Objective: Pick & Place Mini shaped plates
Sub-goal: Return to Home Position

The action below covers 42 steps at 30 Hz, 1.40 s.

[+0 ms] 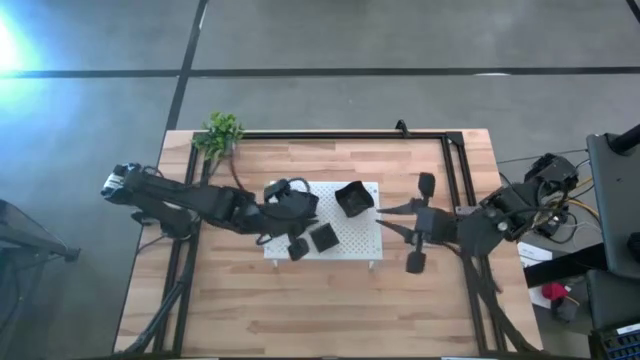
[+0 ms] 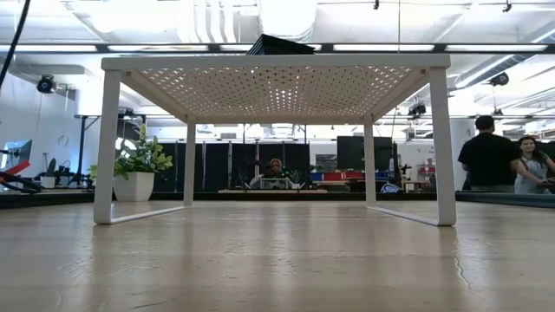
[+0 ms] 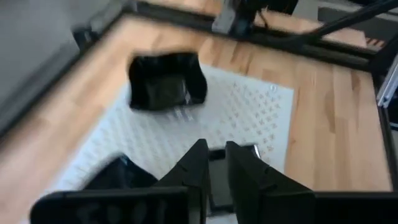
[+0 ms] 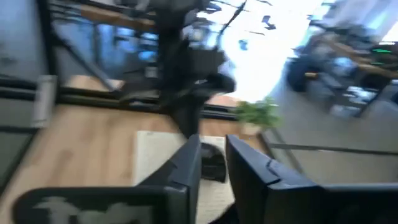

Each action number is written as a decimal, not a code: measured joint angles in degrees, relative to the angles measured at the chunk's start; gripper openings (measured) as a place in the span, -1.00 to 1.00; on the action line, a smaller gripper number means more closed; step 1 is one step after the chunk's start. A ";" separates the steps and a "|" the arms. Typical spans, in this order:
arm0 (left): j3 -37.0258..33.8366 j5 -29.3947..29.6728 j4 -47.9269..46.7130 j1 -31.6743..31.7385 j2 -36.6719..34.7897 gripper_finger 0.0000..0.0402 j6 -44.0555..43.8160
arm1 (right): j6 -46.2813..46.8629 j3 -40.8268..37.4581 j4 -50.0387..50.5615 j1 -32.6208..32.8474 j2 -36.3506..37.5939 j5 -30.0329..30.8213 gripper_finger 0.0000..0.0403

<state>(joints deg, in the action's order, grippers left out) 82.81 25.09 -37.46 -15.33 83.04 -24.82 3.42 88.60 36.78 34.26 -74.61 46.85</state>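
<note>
A white perforated board [image 1: 350,240] on short legs stands mid-table. Three small black glossy dishes rest on it: one near its far right corner [image 1: 353,198] [image 3: 165,81], one at its near edge [image 1: 323,237] [image 1: 298,248], one on its left part under my left gripper. My left gripper [image 1: 308,220] [image 3: 216,146] reaches in from the left over the board, its fingers a narrow gap apart, and a dish [image 3: 217,180] shows through that gap. My right gripper [image 1: 379,216] [image 4: 214,144] hovers at the board's right edge, pointing left, narrowly open and holding nothing. My left gripper stands slanting down over a black dish at the board's near side. Whether its fingers touch that dish I cannot tell.
A small green plant [image 1: 222,132] stands at the table's far left corner. A black rail frame [image 1: 450,135] runs along the far and side edges. Bare wood lies on the table's near side. In the low view the board [image 2: 286,87] is seen from below, and people [image 2: 490,160] stand in the room behind.
</note>
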 joint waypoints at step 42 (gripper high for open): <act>-48.64 -19.92 39.91 0.07 -53.34 -1.00 32.96 | -4.09 -45.71 -27.22 0.09 42.35 -29.98 -0.96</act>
<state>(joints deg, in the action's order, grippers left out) 34.16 5.17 2.46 -15.27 29.70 8.15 -0.67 42.89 9.56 34.35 -32.26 16.87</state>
